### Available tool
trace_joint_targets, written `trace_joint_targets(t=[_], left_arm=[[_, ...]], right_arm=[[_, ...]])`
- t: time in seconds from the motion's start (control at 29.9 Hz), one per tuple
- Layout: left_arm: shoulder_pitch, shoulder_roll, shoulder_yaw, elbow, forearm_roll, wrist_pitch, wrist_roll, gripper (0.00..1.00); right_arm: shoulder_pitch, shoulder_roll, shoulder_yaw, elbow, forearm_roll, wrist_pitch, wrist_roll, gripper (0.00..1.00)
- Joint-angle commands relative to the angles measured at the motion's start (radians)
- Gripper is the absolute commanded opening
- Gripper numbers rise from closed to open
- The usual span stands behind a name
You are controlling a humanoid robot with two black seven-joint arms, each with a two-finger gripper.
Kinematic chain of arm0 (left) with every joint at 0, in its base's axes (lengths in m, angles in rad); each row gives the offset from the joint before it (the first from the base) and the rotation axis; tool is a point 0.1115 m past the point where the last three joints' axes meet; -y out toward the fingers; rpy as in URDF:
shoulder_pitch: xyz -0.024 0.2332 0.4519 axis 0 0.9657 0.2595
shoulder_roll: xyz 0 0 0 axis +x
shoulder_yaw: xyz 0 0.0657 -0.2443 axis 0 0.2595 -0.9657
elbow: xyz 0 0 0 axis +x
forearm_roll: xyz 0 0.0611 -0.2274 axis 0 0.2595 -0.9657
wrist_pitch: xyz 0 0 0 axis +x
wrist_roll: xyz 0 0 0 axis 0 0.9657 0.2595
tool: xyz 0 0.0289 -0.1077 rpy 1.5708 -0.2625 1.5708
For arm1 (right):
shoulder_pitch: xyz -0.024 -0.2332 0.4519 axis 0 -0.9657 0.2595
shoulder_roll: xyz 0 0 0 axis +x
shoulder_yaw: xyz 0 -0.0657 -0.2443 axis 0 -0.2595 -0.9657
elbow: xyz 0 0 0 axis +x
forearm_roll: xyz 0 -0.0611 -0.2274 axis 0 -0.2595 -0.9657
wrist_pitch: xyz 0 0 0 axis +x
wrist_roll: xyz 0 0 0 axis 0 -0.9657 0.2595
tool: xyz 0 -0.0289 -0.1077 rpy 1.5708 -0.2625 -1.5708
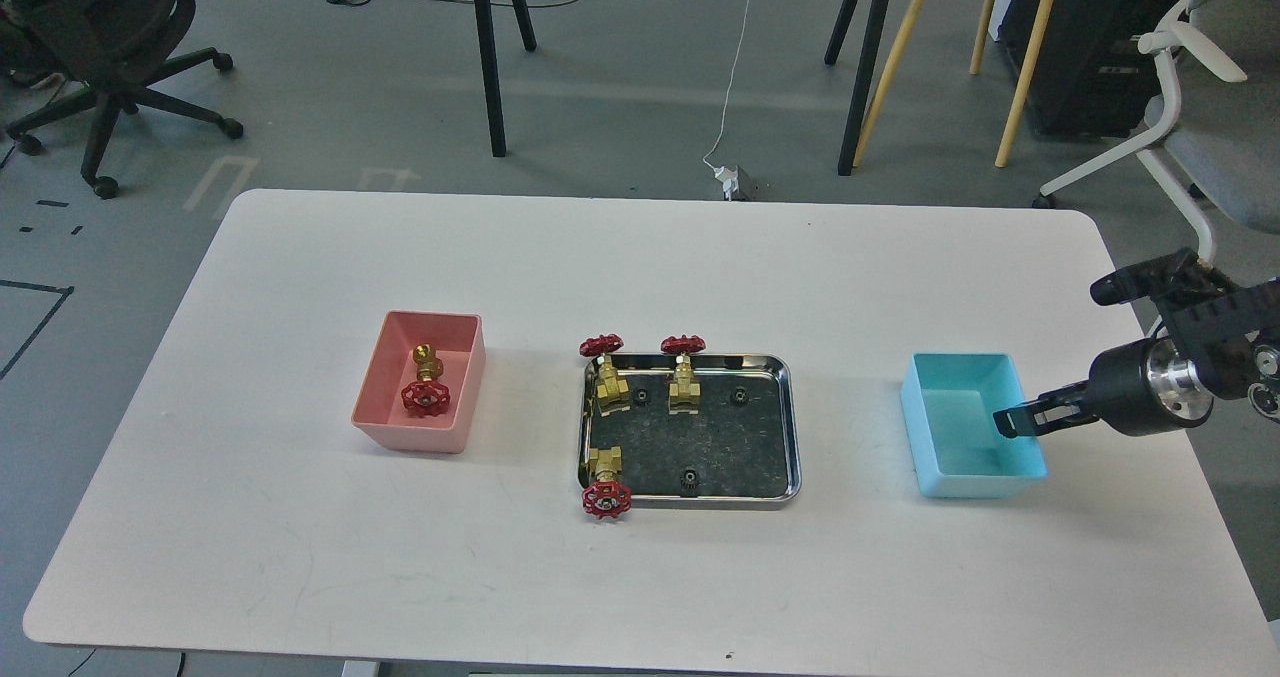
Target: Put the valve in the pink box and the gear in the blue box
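The right arm reaches in from the right edge, its right gripper (1010, 423) pointing left over the blue box's (940, 457) near-right rim; the fingers are nearly shut. One valve (427, 382) lies in the pink box (385, 397). Three gears (689, 477) remain in the steel tray (790, 427).

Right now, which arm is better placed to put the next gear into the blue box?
The right arm. Its gripper hangs at the blue box, right of the steel tray. The left arm is not in view.
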Motion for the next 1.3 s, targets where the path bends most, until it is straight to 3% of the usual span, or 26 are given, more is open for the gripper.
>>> trace_joint_targets(t=[0.0,0.1,0.2,0.47,0.6,0.74,0.84,0.94,1.14,1.27], left_arm=[[0.000,0.000,0.002,0.000,0.000,0.000,0.000,1.00],[0.000,0.000,0.002,0.000,0.000,0.000,0.000,1.00],[0.000,0.000,0.005,0.000,0.000,0.000,0.000,1.00],[0.001,-0.001,0.007,0.000,0.008,-0.003,0.001,1.00],[0.001,-0.003,0.007,-0.003,0.008,-0.008,0.006,1.00],[0.001,-0.035,0.007,-0.014,0.009,-0.011,0.073,1.00],[0.000,-0.067,0.007,-0.014,0.009,-0.023,0.136,1.00],[-0.005,-0.092,0.007,-0.014,0.009,-0.067,0.161,1.00],[-0.026,-0.242,0.008,0.008,0.009,-0.143,0.163,1.00],[-0.028,-0.323,0.023,0.067,0.011,-0.137,0.163,1.00]], right_arm=[[-0.011,0.025,0.025,-0.015,0.003,0.000,-0.008,0.23],[-0.015,0.025,0.063,-0.017,0.018,0.000,-0.011,0.60],[-0.014,0.029,0.089,-0.017,0.070,0.000,-0.014,0.81],[0.006,0.032,0.129,-0.009,0.137,0.000,-0.022,0.86],[0.026,0.025,0.276,-0.029,0.214,0.000,-0.022,0.91],[0.027,0.038,0.436,-0.153,0.440,0.000,-0.039,0.91],[0.023,0.057,0.535,-0.237,0.636,0.000,-0.104,0.92],[0.027,0.115,0.595,-0.329,0.869,0.000,-0.183,0.94],[0.076,0.221,0.631,-0.439,1.215,-0.214,-0.293,0.94],[0.125,0.297,0.629,-0.471,1.289,-0.450,-0.408,0.94]])
